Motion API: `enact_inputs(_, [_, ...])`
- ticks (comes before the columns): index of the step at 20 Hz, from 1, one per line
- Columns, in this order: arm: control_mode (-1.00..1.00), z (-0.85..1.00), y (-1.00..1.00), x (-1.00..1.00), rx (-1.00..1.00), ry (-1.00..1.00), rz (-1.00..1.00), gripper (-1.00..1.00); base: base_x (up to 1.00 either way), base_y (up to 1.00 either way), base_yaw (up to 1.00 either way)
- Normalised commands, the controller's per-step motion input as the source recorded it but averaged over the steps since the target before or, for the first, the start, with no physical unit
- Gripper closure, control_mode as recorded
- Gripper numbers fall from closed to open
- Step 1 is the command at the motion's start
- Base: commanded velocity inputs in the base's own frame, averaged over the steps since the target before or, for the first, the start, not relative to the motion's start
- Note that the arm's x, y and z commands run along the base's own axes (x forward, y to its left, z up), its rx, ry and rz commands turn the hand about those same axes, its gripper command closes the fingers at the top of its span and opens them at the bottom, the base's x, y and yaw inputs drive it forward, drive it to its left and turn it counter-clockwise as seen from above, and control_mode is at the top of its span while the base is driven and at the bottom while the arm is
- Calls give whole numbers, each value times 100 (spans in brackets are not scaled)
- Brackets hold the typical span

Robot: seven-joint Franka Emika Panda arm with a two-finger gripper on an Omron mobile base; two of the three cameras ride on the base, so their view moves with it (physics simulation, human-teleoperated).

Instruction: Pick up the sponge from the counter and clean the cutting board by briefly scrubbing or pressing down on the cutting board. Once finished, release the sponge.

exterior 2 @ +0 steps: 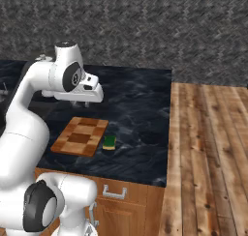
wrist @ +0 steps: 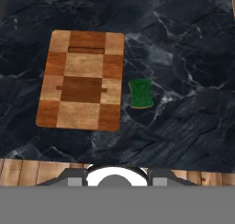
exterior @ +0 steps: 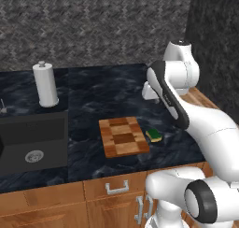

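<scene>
— Tool (exterior 2: 87,100) hangs high over the back of the bench (exterior 2: 140,109) in the right base view, well clear of everything. Can you see how its jaws stand?

— No, I cannot tell; it's tucked under the wrist, and nothing seems to be in it. Below it: one cutting board (exterior 2: 80,137), one sponge (exterior 2: 109,142) just beside the board's right edge, a narrow gap between them.

— And from the left side?

— Same pair there: one board (exterior: 123,137), one sponge (exterior: 153,135), both near the front edge of the bench (exterior: 102,91). Plus one paper towel roll (exterior: 45,84) and one sink (exterior: 32,143), well apart to the left.

— What worries you?

— That sponge sits so close to the board. I'd guess a finger coming down on that side could land on the wood and nudge the board or knock the sponge askew.

— And looking down from the hand?

— One board (wrist: 82,81), one sponge (wrist: 141,93), green side up. It's small and probably soft; a shallow pinch might let it slip out while scrubbing.
</scene>
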Motion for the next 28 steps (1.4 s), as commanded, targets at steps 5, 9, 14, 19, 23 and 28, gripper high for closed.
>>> enact_inputs(5, [-100, -2, -11, -13, 2, -2, -1, -100, 0, 0, 0])
enact_inputs(9, [-100, -41, -23, -2, 0, 0, -13, -100, 0, 0, 0])
enact_inputs(14, [-100, -73, -44, 0, 1, 2, -9, -100, 0, 0, 0])
enact_inputs(19, [-100, -50, -16, 1, 2, 2, -7, -100, 0, 0, 0])
enact_inputs(23, [-100, -41, 0, 19, 1, 0, -5, -100, 0, 0, 0])
enact_inputs(28, [-100, -36, 0, 36, 0, 1, 0, -100, 0, 0, 0])
